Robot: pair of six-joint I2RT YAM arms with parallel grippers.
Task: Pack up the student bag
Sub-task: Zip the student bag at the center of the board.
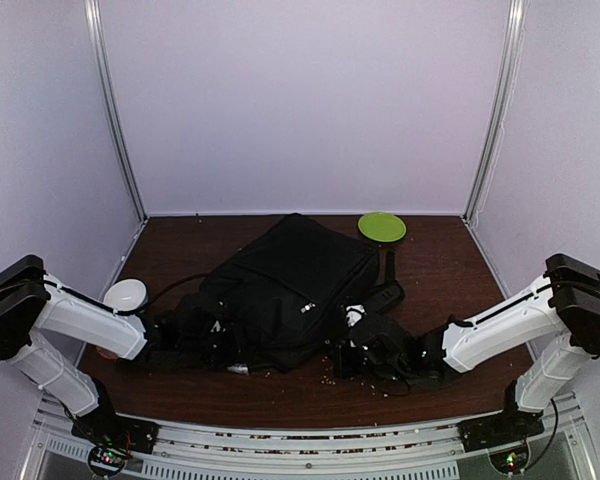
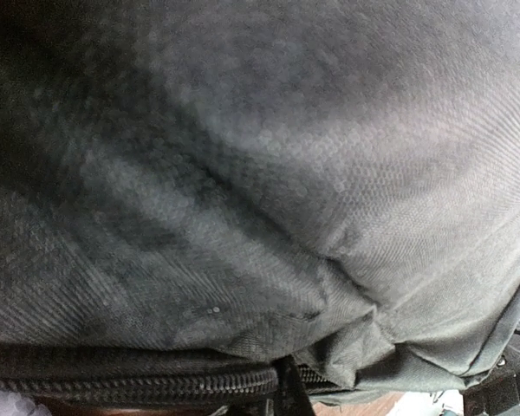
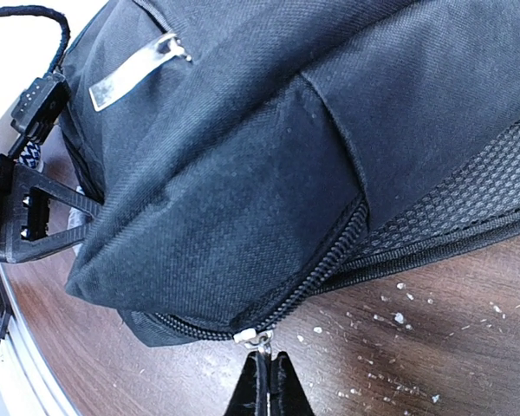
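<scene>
Fig.: R gripper (image 3: 264, 381) clenched on the zip pull (image 3: 258, 338) at its fingertips, w/ the student bag (image 1: 290, 285) lying flat on the table just beyond them. L gripper (image 1: 193, 330) is clenched against the bag's opposite side; a fabric pinch can't be confirmed. Best practice, as judged: draw the pull along the track running up-right from the R fingertips, w/ L bracing to keep the fabric taut.

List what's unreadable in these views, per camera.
1. Left gripper: left wrist view is filled by student bag fabric; fingers unseen; overhead it blends into black cloth.
2. Bag contents: hidden by fabric in every view.
3. White bowl: overhead, partly covered by the left arm.
4. Pale specks: right wrist view, too small to identify.
</scene>
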